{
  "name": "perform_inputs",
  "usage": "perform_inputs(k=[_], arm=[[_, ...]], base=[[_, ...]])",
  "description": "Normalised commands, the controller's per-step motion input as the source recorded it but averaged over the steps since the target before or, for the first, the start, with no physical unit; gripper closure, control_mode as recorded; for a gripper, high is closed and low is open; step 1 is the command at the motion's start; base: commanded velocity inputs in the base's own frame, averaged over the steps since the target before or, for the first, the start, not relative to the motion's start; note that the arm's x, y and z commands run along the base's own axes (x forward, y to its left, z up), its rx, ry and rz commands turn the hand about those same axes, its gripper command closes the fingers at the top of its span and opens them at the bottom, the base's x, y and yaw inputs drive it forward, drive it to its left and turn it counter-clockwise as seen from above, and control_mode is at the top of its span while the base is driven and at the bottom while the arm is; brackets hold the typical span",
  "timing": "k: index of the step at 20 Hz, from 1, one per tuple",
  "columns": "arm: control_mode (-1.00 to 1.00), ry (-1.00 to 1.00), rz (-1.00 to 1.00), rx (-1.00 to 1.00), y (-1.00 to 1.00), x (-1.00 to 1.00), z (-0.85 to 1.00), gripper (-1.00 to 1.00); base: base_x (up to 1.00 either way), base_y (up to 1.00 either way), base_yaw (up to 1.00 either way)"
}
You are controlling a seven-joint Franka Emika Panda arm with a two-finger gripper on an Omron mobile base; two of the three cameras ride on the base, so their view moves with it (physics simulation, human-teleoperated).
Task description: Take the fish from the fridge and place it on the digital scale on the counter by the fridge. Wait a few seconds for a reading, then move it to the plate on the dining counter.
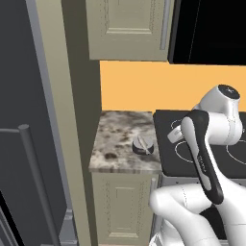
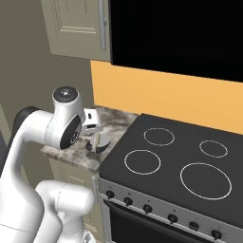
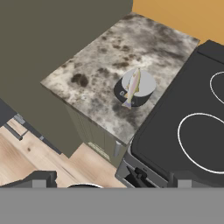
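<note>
The fish (image 3: 132, 87) lies lengthwise on the light top of the digital scale (image 3: 146, 83), its tail past the near rim. The scale (image 1: 144, 148) stands on the counter (image 1: 115, 139), near the edge that meets the stove. From the right base view the fish (image 2: 95, 139) and scale (image 2: 98, 145) sit just below my hand. My gripper (image 3: 109, 180) hangs well above them, open, with nothing between its fingertips (image 3: 40, 179). The fridge (image 1: 24, 144) is the dark grey mass on the left with a bar handle (image 1: 30, 168). The plate and the dining counter are out of view.
A black stove top (image 2: 175, 161) with ringed burners adjoins the counter on the right, knobs along its front. Beige upper cabinets (image 1: 129, 26) and a black panel (image 2: 180, 33) hang above an orange wall. A tall beige panel (image 1: 62, 120) separates fridge and counter.
</note>
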Motion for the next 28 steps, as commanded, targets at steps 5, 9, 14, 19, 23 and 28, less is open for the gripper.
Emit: perform_inputs(k=[5,9,14,19,23,28], arm=[[-1.0,0.0,0.0,0.0,0.0,0.0,0.0,-1.0],[-1.0,0.0,0.0,0.0,0.0,0.15,-0.27,-1.0],[-1.0,0.08,0.0,-0.01,0.13,0.3,-0.61,-1.0],[-1.0,0.01,0.0,0.0,0.31,0.55,-0.65,-1.0],[-1.0,0.01,0.0,-0.01,0.31,0.86,-0.33,-1.0],[-1.0,0.04,-0.03,-0.08,0.04,1.0,-0.14,-1.0]], base=[[0.0,0.0,0.0],[0.0,0.0,0.0],[0.0,0.0,0.0],[0.0,0.0,0.0],[0.0,0.0,0.0],[0.0,0.0,0.0]])
